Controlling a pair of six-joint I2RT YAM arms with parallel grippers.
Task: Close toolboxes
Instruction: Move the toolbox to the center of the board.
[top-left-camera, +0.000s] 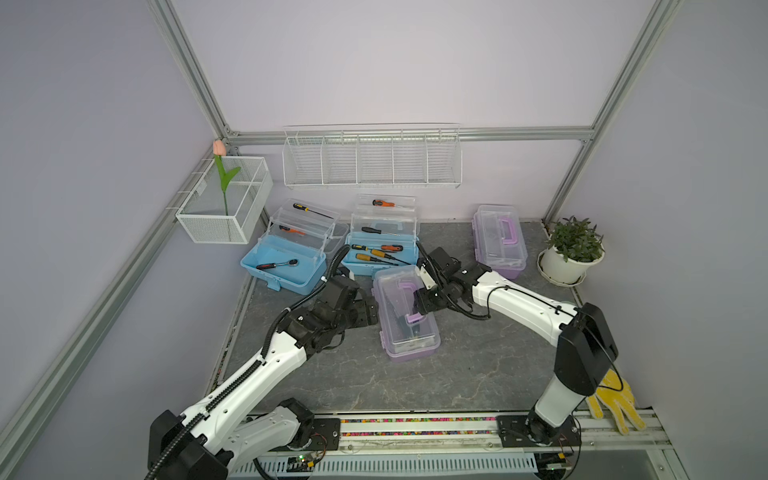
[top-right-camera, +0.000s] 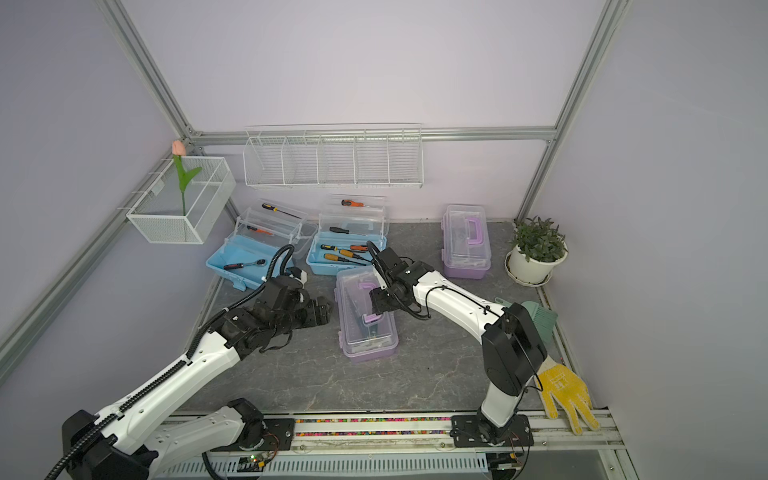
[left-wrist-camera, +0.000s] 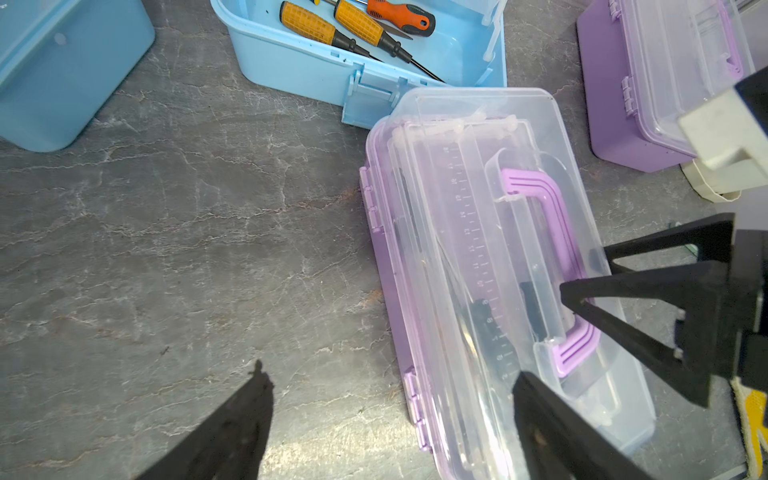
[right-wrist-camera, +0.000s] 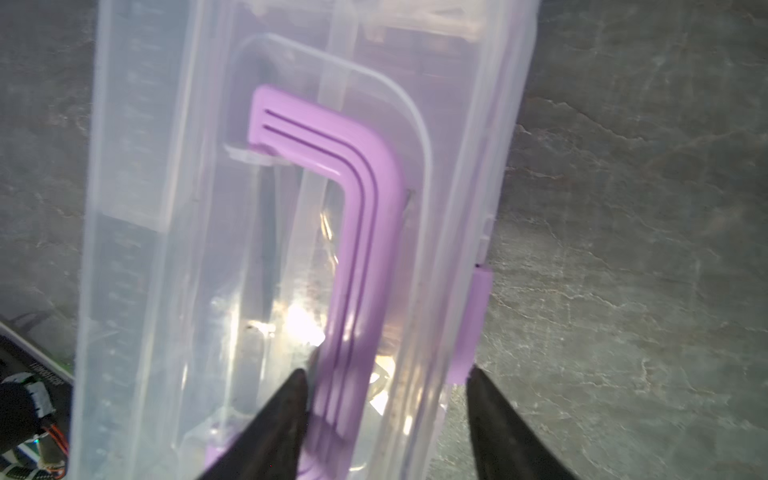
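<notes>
A purple toolbox (top-left-camera: 395, 320) (top-right-camera: 359, 328) lies mid-table with its clear lid down. My right gripper (top-left-camera: 417, 306) (right-wrist-camera: 386, 374) is open; its jaws straddle the purple handle (right-wrist-camera: 365, 208) and the front rim, one tip inside the handle, the other just below the purple latch (right-wrist-camera: 471, 324). My left gripper (top-left-camera: 368, 312) (left-wrist-camera: 390, 376) is wide open at the box's hinge side, one finger over the lid (left-wrist-camera: 478, 249), one over the table. A second purple toolbox (top-left-camera: 498, 241) stands closed at the back right. Two light blue toolboxes (top-left-camera: 286, 266) (top-left-camera: 382, 253) stand open with tools inside.
A white wire rack (top-left-camera: 372, 160) hangs on the back wall. A mesh basket (top-left-camera: 224, 216) with a tulip hangs at the left. A potted plant (top-left-camera: 571, 249) stands at the back right. A yellow glove (top-left-camera: 615, 399) lies on the front rail, a green dustpan (top-right-camera: 540, 320) by the right arm.
</notes>
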